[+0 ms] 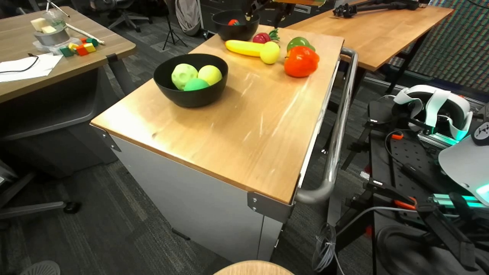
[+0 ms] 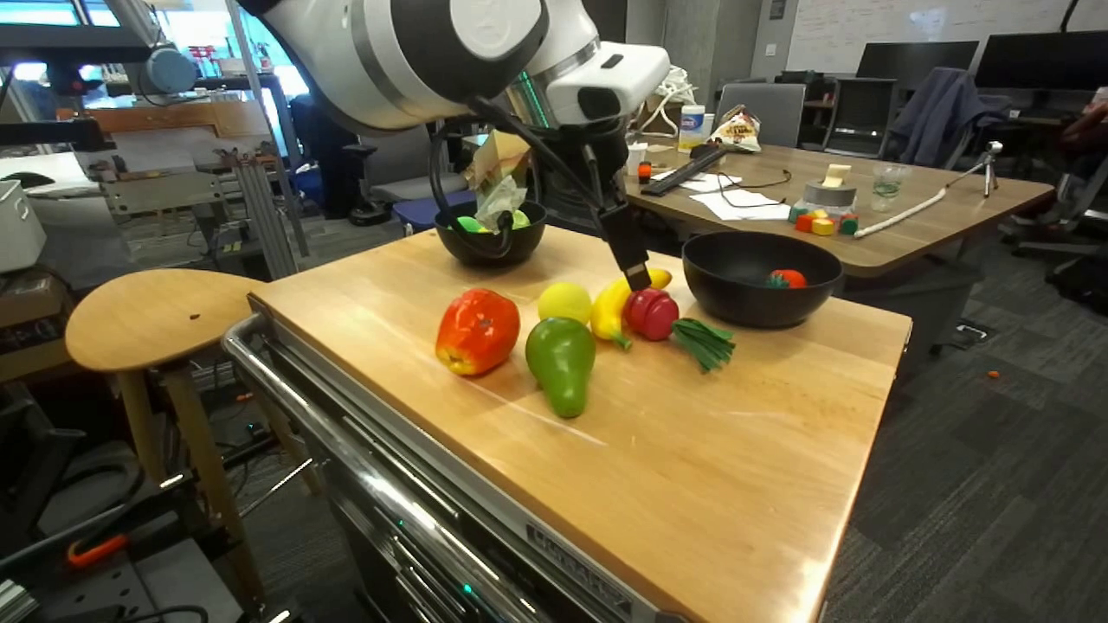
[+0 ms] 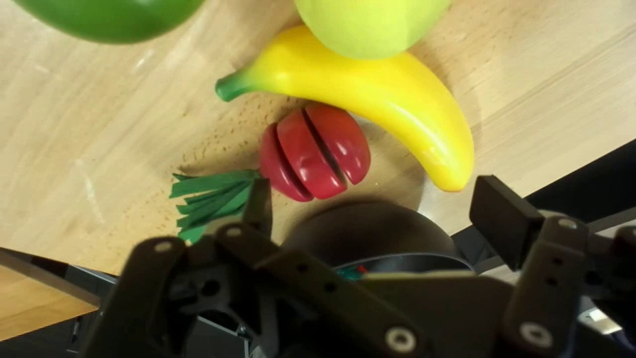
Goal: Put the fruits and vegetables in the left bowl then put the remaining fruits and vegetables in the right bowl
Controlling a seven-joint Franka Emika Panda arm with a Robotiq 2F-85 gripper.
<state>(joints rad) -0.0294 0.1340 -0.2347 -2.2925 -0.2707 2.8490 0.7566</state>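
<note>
The end effector (image 3: 380,206) hung wide and empty, red radish (image 3: 315,154) off toward the banana (image 3: 377,94), long axis kinda along the jaw spread.

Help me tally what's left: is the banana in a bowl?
No, the banana lies on the wooden tabletop, beside the red radish.

Office-like lab: whiteboard (image 2: 853,26), monitors (image 2: 1043,62), robot arm (image 2: 407,61), VR headset (image 1: 435,107).
</note>
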